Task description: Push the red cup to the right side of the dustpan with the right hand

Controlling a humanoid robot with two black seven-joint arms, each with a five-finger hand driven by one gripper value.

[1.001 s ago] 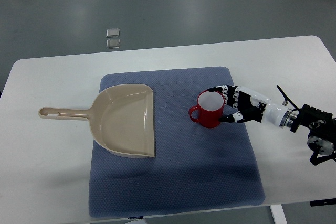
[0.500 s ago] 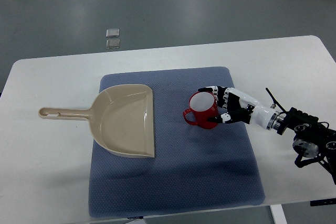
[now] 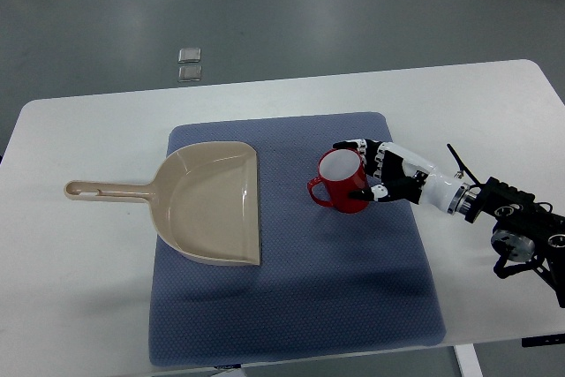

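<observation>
Since a second ago, red cup (image 3: 341, 180) and right hand (image 3: 381, 172) have shifted left toward the dustpan (image 3: 208, 202).
Tilted to the left on the blue mat (image 3: 291, 306), the cup sits directly left of the fingers (image 3: 362, 192), which curl loosely round its right wall, touching it above and below rather than clamping it. Its handle points away from the fingers, toward the dustpan lying well apart to the left on the table (image 3: 79, 289).

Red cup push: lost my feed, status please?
Right hand against red ceramic cup. Cup tilted on blue mat, apart from beige plastic dustpan. Path clear.
</observation>
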